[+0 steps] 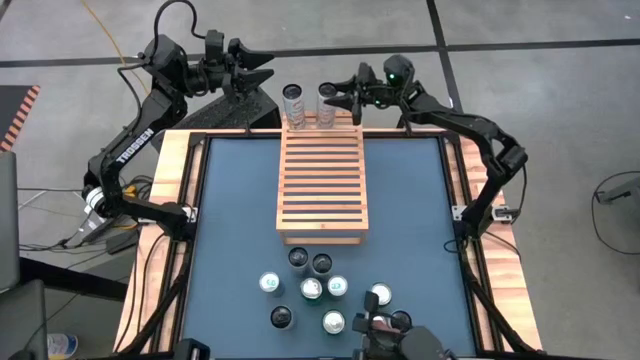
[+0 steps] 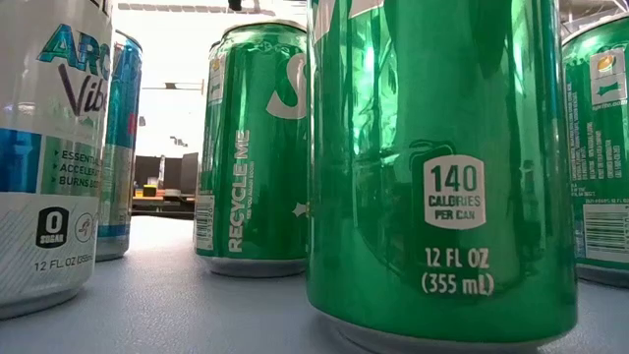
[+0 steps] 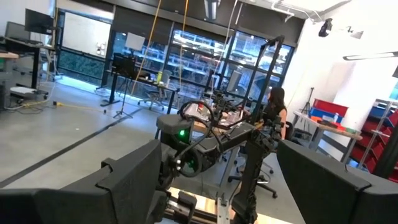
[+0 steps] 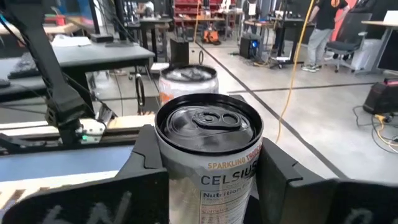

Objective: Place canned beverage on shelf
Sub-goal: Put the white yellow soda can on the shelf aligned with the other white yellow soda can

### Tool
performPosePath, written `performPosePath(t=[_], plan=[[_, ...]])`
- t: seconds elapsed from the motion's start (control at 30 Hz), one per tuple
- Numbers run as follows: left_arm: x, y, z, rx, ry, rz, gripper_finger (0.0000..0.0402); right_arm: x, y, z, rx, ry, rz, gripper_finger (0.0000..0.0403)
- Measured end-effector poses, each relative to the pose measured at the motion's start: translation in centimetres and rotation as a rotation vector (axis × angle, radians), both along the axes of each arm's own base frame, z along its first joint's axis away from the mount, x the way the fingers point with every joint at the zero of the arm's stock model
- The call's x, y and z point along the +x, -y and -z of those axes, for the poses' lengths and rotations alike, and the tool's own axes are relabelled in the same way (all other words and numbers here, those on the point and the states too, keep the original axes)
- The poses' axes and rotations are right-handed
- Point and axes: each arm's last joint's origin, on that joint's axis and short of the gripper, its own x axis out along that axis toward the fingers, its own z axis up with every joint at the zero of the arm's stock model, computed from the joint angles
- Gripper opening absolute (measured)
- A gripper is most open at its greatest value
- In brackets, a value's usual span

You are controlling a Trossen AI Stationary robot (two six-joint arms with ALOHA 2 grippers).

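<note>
The light-brown slatted shelf (image 1: 322, 185) lies in the middle of the blue table. Two silver cans stand upright at its far end: one on the left (image 1: 294, 100) and a Celsius can (image 1: 328, 100) beside it. My right gripper (image 1: 340, 100) is shut on the Celsius can (image 4: 208, 162); the other can (image 4: 186, 78) shows behind it. My left gripper (image 1: 262, 72) is open and empty in the air beyond the table's far left edge; its two fingers stand wide apart in the left wrist view (image 3: 217, 186). My right gripper pinches the Celsius can's upper wall (image 4: 163, 171) between its two fingers, one finger (image 4: 143, 174) on each side just under the rim. The fingers come level from the table's right side. The can is upright, its base at the shelf's far end (image 1: 328, 126).
Several cans stand in a group on the near part of the table (image 1: 320, 290); green ones (image 2: 442, 167) fill the low view. The shelf's slats nearer than the two cans are bare. A person (image 4: 323, 25) stands in the room behind.
</note>
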Motion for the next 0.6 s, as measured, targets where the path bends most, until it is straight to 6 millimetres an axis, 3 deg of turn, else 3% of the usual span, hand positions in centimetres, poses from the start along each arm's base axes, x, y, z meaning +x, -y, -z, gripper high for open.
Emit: performPosePath(t=[0.6], plan=[[0.0,0.0,0.0,-0.001,0.001,-0.003,0.0306,0.5,-0.4,-1.2,-0.044,-0.043,0.021,0.0121]])
